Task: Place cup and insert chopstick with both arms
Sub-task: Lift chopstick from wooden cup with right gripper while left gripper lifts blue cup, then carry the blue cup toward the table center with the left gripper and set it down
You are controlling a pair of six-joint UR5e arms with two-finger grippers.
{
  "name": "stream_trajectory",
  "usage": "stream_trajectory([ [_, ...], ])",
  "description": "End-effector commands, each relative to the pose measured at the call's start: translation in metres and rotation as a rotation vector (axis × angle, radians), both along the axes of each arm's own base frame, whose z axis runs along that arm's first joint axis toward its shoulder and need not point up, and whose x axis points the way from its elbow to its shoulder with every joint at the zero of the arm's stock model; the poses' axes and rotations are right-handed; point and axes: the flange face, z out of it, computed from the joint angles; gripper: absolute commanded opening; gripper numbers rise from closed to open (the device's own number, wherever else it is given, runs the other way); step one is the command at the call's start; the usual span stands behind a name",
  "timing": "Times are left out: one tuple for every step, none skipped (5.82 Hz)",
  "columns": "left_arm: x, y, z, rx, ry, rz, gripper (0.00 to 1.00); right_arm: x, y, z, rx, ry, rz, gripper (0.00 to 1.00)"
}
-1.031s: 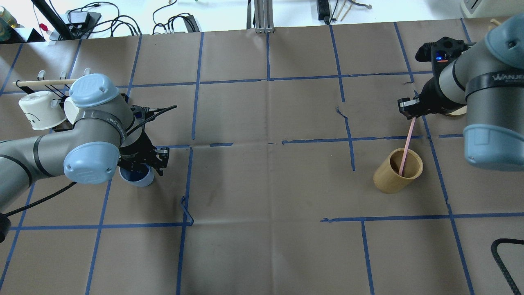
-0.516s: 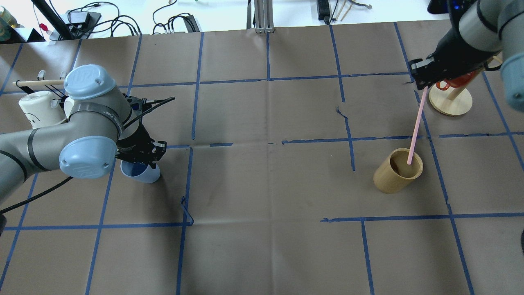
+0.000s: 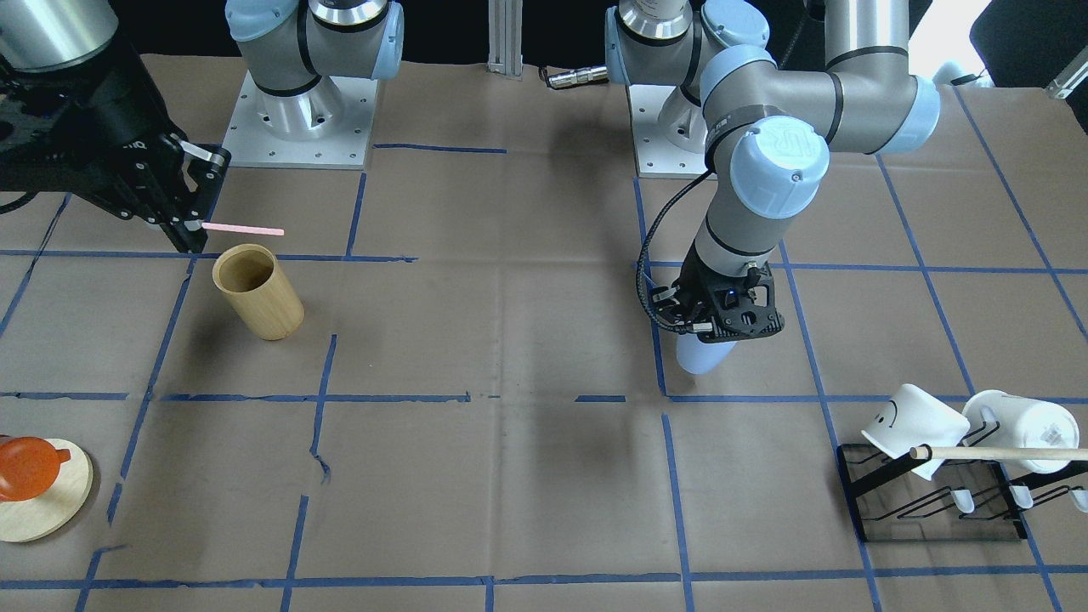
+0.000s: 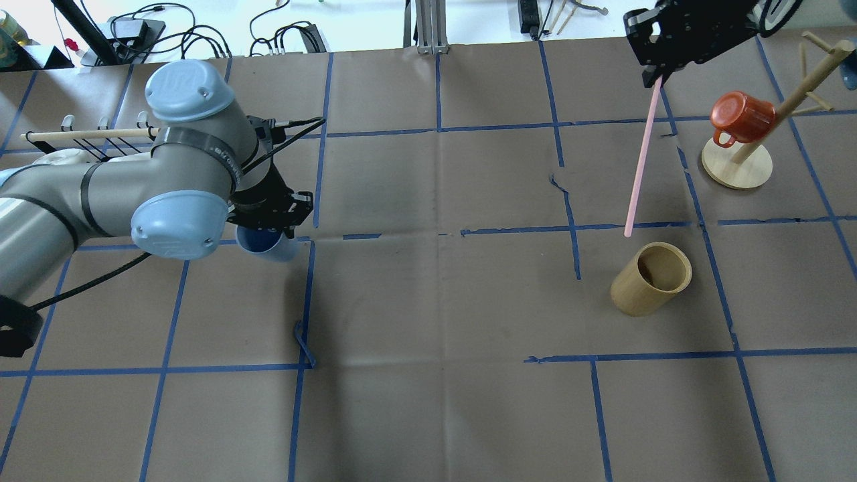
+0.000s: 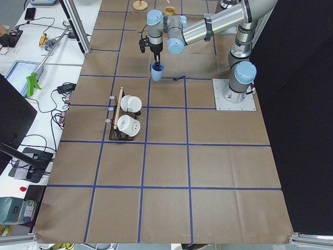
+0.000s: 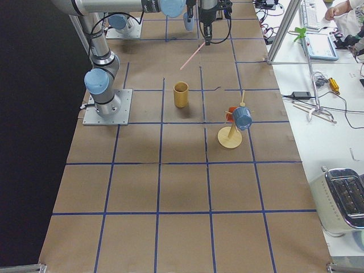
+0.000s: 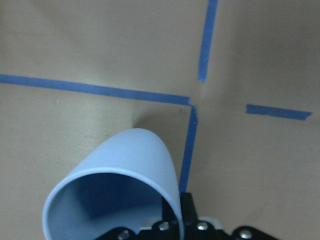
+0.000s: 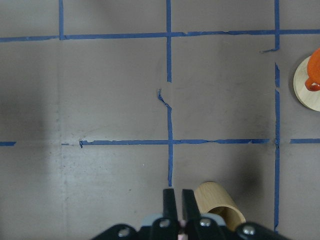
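Observation:
My left gripper (image 4: 269, 229) is shut on the rim of the light-blue cup (image 4: 271, 246) and holds it upright a little above the table, left of centre. The cup also shows in the front view (image 3: 702, 357) and in the left wrist view (image 7: 127, 170). My right gripper (image 4: 657, 72) is high at the far right, shut on the top end of a pale-pink chopstick (image 4: 643, 157). The chopstick hangs clear of the tan wooden cylinder (image 4: 653, 278), its tip above the table just beyond the cylinder's rim. The right wrist view shows the shut fingers (image 8: 170, 200) above the cylinder (image 8: 217, 202).
A wooden mug tree with an orange mug (image 4: 736, 117) stands at the far right. A black rack (image 3: 935, 501) with white mugs (image 3: 914, 416) and a long beige rod (image 4: 87, 134) lies behind my left arm. Blue tape lines grid the brown table.
My right gripper rose and moved away, pulling the chopstick up out of the wooden cylinder. My left arm carried the cup up and towards the table's middle.

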Motion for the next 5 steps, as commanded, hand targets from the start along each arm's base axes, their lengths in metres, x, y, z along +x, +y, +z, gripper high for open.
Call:
stream_trajectory([
  [-0.098,-0.021,0.001,-0.031,-0.002,0.067,0.00,0.020,-0.008,-0.004,0.015,0.026,0.000,0.10],
  [-0.127,-0.018,-0.015,-0.015,0.003,0.113,0.01,0.020,-0.008,-0.007,0.021,0.024,0.000,0.10],
  [-0.152,-0.014,-0.004,-0.042,0.060,0.153,0.01,0.021,-0.008,-0.009,0.027,0.024,0.000,0.10],
  [-0.179,-0.008,-0.011,-0.023,0.119,0.141,0.01,0.021,-0.009,-0.012,0.030,0.025,0.000,0.10],
  [-0.188,-0.007,-0.009,-0.035,0.131,0.133,0.03,0.021,-0.009,-0.012,0.030,0.023,0.002,0.10],
])
